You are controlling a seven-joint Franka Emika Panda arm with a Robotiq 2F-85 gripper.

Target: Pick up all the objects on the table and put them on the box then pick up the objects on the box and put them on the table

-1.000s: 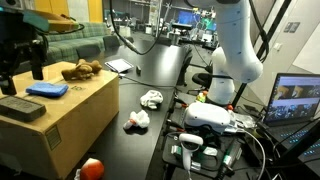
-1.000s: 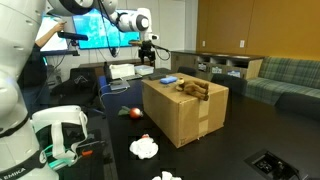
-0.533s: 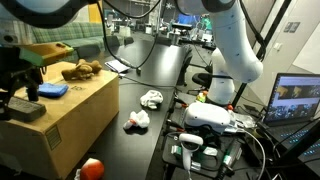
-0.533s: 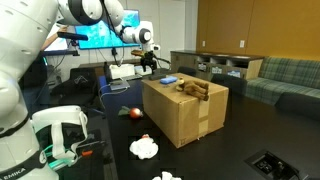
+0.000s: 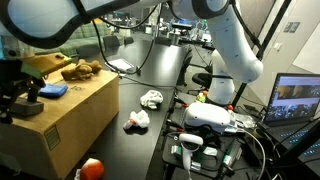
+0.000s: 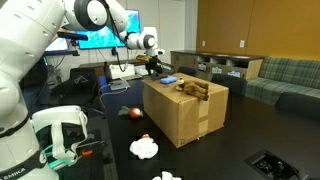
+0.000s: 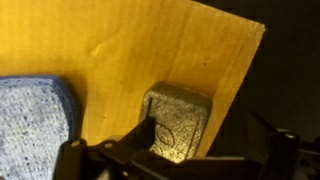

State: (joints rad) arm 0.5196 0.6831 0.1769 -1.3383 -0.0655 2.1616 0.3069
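Hanging spread wide with nothing between them, the jaws fill the bottom edge of the wrist view. Directly beneath them a flat grey block [image 7: 180,120] lies on the tan top of the box [image 7: 140,50], close to its edge. One dark finger overlaps the block's near side; I cannot tell whether it touches. Just beside the block lies a blue sponge [image 7: 35,125].

A second ago the jaws stood higher above this end of the box [image 5: 80,120]. Half a second ago they were partway down, and now they are low over the block and the sponge [image 5: 50,90]. In both exterior views the white arm [image 6: 40,40] has swung down with them.

Further along the box top a brown plush toy [image 5: 80,69] lies where it lay before. Nothing on the box has shifted.

Beyond the box, on the black worktop [image 5: 125,150], are two crumpled white things [image 5: 151,98] [image 5: 137,120] near each other. A red ball [image 5: 91,168] rests by the box's lower corner. All three are unmoved.
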